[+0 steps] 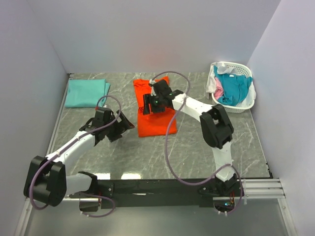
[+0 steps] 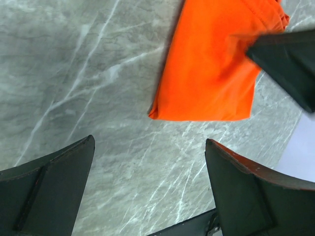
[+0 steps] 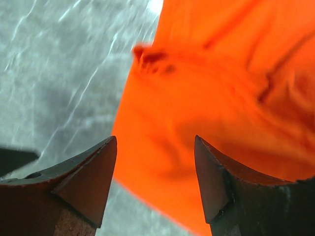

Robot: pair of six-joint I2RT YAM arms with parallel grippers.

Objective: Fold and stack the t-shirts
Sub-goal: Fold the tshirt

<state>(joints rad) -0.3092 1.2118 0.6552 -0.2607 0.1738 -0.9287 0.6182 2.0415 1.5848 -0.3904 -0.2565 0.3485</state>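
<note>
Both the left gripper (image 2: 150, 142), near a corner of the folded bright orange cloth t-shirt (image 1: 157, 125), and the right gripper (image 3: 155, 140), over it, hung released above the grey marbled bench (image 1: 133, 153).

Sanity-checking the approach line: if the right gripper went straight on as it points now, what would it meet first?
The orange t-shirt: in the wrist view it fills the space between and beyond the open jaws of the right gripper. How far off it is, I can't tell.

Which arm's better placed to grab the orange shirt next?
Right, probably: the right end effector hangs open over the orange shirt. The left end effector, also open, is over bare table beside the shirt's corner.
</note>
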